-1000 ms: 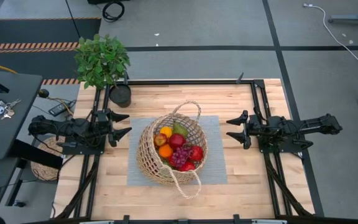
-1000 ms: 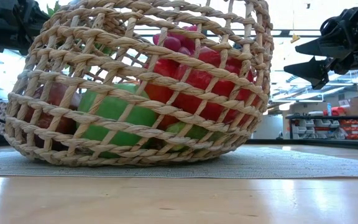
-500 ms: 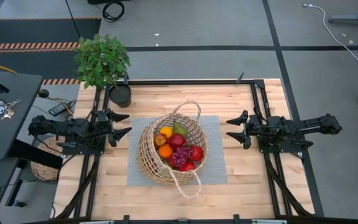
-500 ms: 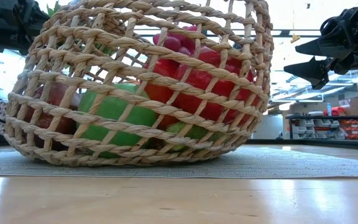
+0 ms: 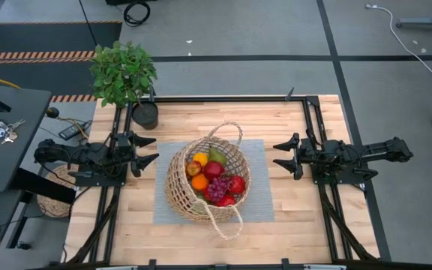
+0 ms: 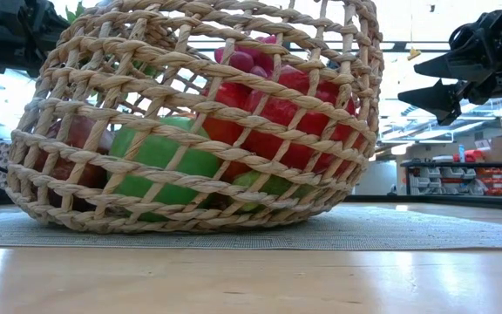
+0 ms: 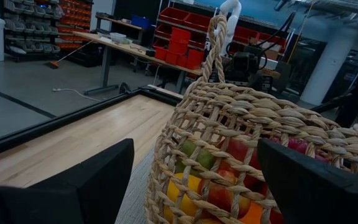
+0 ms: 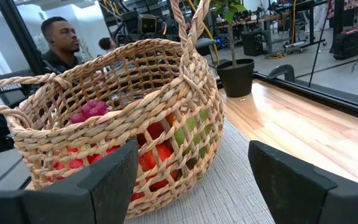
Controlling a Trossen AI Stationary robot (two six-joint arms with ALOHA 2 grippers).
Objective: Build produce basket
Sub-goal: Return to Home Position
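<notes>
The basket (image 5: pixel 173 186), full of produce (image 5: pixel 216 180), sits in the middle of the table (image 5: pixel 295 229). The left gripper (image 5: pixel 153 148) and right gripper (image 5: pixel 276 154), near the left and right edges, are spread wide and hold nothing. Park slowly; don't bump the basket.

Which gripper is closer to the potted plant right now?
Left. The left gripper hangs close beside the potted plant; the right gripper is on the basket's far side, well away from it.

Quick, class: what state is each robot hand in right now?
Left hand: open, holding nothing.
Right hand: open, holding nothing.
</notes>
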